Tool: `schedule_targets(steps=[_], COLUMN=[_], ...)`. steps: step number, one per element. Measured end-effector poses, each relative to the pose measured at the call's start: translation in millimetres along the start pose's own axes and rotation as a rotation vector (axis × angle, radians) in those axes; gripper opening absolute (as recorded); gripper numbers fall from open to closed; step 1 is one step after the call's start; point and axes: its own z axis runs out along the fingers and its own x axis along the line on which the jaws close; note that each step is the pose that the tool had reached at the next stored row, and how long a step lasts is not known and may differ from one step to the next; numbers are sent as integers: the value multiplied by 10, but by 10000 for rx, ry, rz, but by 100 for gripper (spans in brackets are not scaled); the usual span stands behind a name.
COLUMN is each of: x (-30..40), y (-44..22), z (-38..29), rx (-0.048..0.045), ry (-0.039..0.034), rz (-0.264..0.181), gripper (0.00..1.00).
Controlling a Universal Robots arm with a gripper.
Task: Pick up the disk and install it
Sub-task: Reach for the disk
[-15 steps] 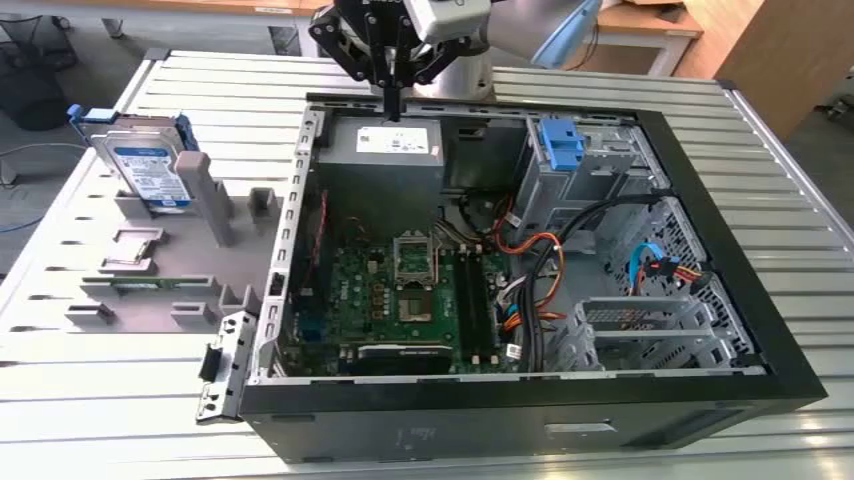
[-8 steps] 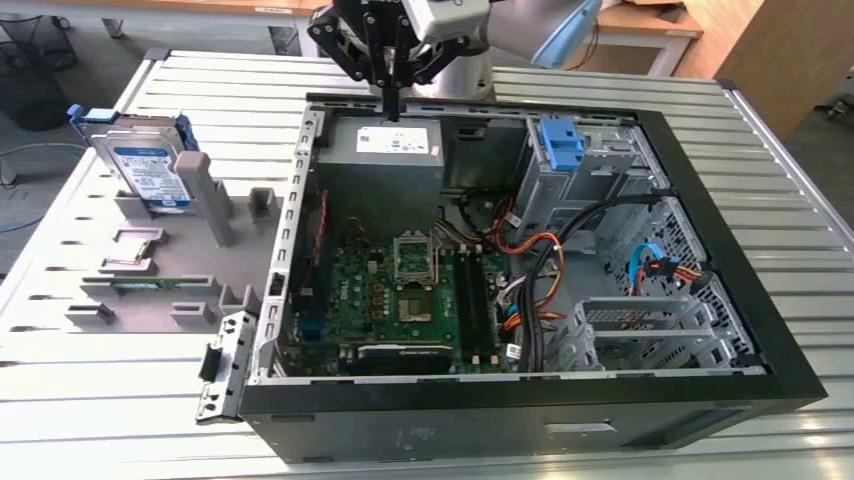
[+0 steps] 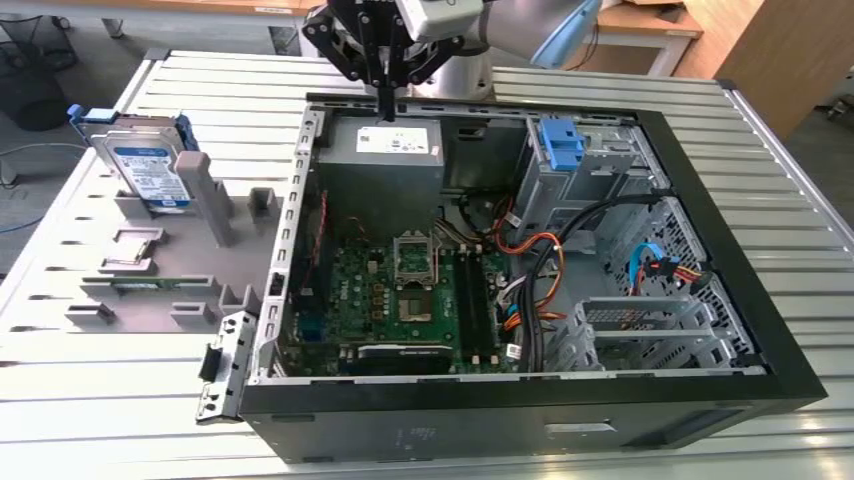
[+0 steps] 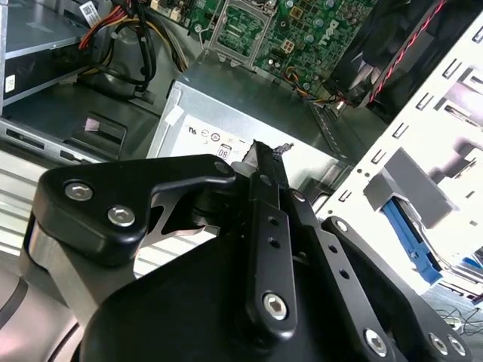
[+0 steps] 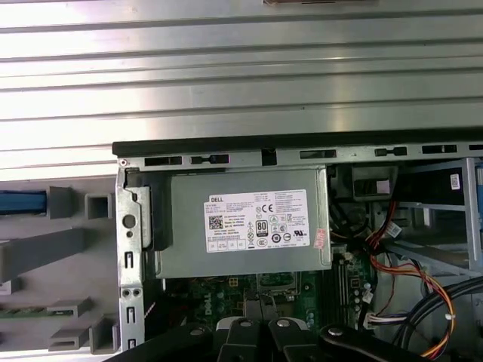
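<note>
The disk (image 3: 144, 165), a silver drive with a white-and-blue label in a blue rail bracket, stands upright in the grey holder (image 3: 160, 270) at the exterior view's left, outside the computer case. A blue edge of the disk (image 5: 23, 202) shows in the first wrist view. My gripper (image 3: 386, 105) hangs over the case's far edge, just above the power supply, well to the right of the disk. Its black fingers (image 4: 264, 162) are pressed together with nothing between them.
The open black computer case (image 3: 747, 300) lies on a slatted metal table (image 3: 80, 400). Inside are the grey power supply (image 3: 384, 145) with a white sticker, the green motherboard (image 3: 400, 300), loose cables (image 3: 534, 260), a drive cage (image 3: 641, 335) and an upright blue latch (image 3: 563, 143).
</note>
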Motion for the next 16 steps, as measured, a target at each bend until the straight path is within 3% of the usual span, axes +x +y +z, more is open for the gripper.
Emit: schedule_targets(steps=[16], x=[130], y=[-10], z=[-1], rx=[1], ry=[0], rz=[0], gripper=[11])
